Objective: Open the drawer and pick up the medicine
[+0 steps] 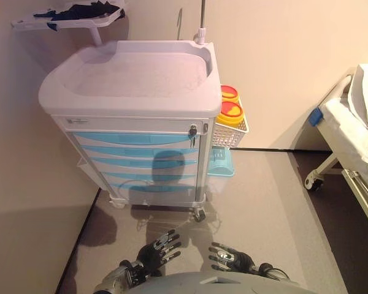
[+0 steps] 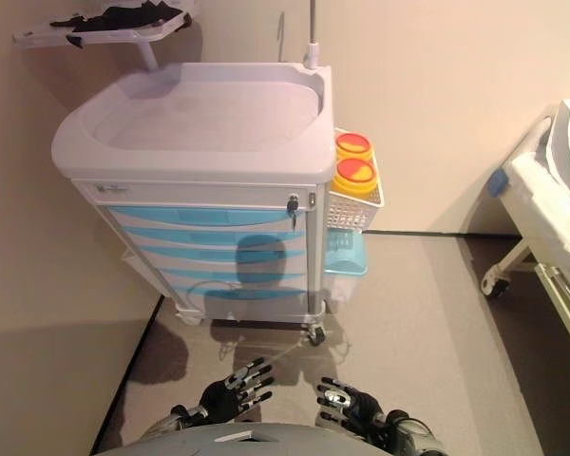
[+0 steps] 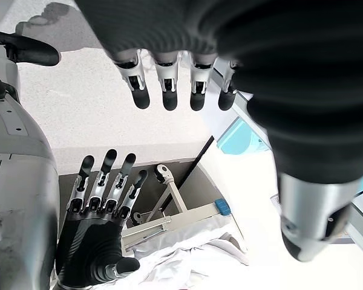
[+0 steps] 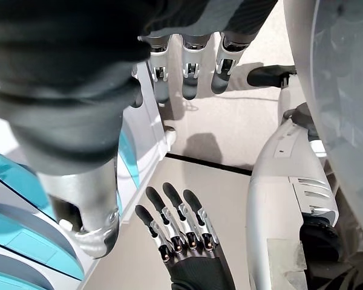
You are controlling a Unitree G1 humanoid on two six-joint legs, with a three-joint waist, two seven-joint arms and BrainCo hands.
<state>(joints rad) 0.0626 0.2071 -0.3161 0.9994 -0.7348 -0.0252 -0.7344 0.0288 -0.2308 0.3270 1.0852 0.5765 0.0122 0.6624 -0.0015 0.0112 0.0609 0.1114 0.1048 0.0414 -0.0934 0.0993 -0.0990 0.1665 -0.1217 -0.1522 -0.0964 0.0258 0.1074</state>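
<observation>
A white medical cart (image 1: pixel 132 82) stands against the wall with several light-blue drawers (image 1: pixel 138 162), all shut. A key sits in the lock (image 1: pixel 193 130) above the top drawer. No medicine shows. My left hand (image 1: pixel 154 251) and right hand (image 1: pixel 230 257) hang low over the floor, well short of the cart, both empty with fingers straight. The left wrist view shows its own fingers (image 3: pixel 169 84) straight and the right hand (image 3: pixel 100 199) beyond. The right wrist view shows its fingers (image 4: pixel 187 75) straight and the left hand (image 4: pixel 181 232).
A side basket (image 1: pixel 230 128) on the cart's right holds two yellow containers with red lids (image 1: pixel 230 110), with a light-blue bin (image 1: pixel 221 162) below. A hospital bed (image 1: pixel 356 128) stands at the right. A wall tray (image 1: pixel 67 18) hangs above the cart.
</observation>
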